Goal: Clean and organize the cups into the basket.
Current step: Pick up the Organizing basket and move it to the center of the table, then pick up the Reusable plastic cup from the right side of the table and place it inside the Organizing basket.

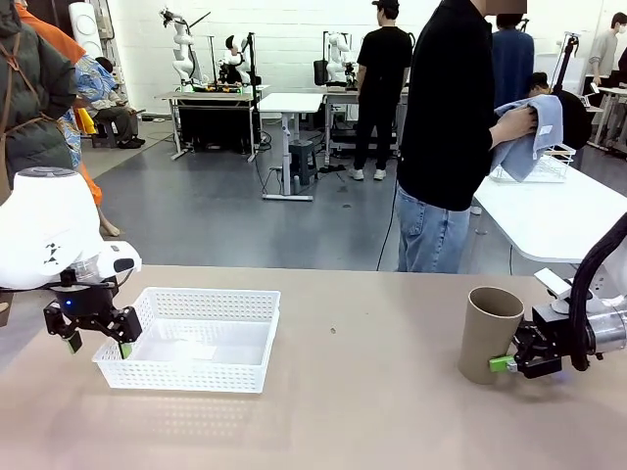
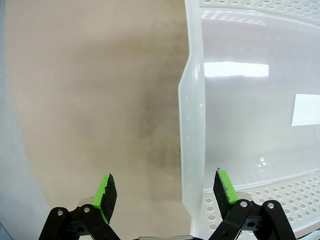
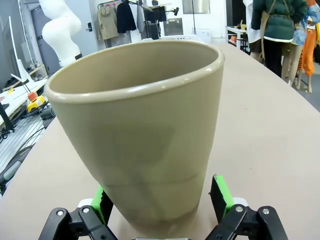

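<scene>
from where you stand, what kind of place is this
Probably a robotics lab or workshop: the robot's white left arm over a tan table, white work tables on a grey floor, people standing around.

A robotics lab in an open hall: grey floor (image 1: 216, 206), white walls (image 1: 294, 29), white work tables (image 1: 289, 102) spaced apart, cables (image 3: 22, 145) lying about, people (image 1: 384, 88) standing around, and a white robot arm (image 1: 44, 235) with its left gripper (image 1: 99, 343) over the near table (image 1: 372, 392).

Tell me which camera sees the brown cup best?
The right wrist view: the brown cup looms close, rim and side clear, between the right gripper's open fingers. The front view shows it small and upright beside that gripper.
</scene>
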Action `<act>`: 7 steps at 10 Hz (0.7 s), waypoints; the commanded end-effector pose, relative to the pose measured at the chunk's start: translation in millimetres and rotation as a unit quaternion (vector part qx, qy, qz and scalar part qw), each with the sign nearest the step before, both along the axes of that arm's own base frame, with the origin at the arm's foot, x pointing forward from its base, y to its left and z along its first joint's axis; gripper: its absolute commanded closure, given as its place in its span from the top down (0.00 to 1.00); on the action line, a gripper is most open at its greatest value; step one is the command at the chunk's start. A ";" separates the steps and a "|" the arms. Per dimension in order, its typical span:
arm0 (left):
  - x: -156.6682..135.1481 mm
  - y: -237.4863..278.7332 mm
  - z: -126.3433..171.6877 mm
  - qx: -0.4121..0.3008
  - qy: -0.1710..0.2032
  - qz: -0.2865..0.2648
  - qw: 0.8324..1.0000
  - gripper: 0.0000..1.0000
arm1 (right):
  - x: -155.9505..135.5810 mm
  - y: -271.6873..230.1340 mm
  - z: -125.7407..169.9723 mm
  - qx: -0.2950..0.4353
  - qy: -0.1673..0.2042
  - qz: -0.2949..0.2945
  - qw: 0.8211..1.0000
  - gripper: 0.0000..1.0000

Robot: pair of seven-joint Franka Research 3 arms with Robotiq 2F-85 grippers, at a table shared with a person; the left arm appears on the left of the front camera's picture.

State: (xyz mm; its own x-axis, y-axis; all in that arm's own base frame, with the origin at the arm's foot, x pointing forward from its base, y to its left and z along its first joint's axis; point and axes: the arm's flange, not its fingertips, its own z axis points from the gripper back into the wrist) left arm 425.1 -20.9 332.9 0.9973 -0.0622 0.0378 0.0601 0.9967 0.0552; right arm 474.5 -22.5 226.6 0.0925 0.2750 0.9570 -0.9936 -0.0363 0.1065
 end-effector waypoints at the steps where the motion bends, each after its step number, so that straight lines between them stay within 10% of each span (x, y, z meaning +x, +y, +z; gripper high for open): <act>1: 5.1 -4.5 -3.9 -0.010 0.013 -0.006 1.000 1.00 | 10.6 10.8 -3.6 0.001 0.004 -0.009 1.000 1.00; 7: 6.6 -8.2 -7.2 -0.033 0.025 -0.022 0.999 1.00 | 8.9 18.9 -7.0 0.010 -0.007 0.029 1.000 1.00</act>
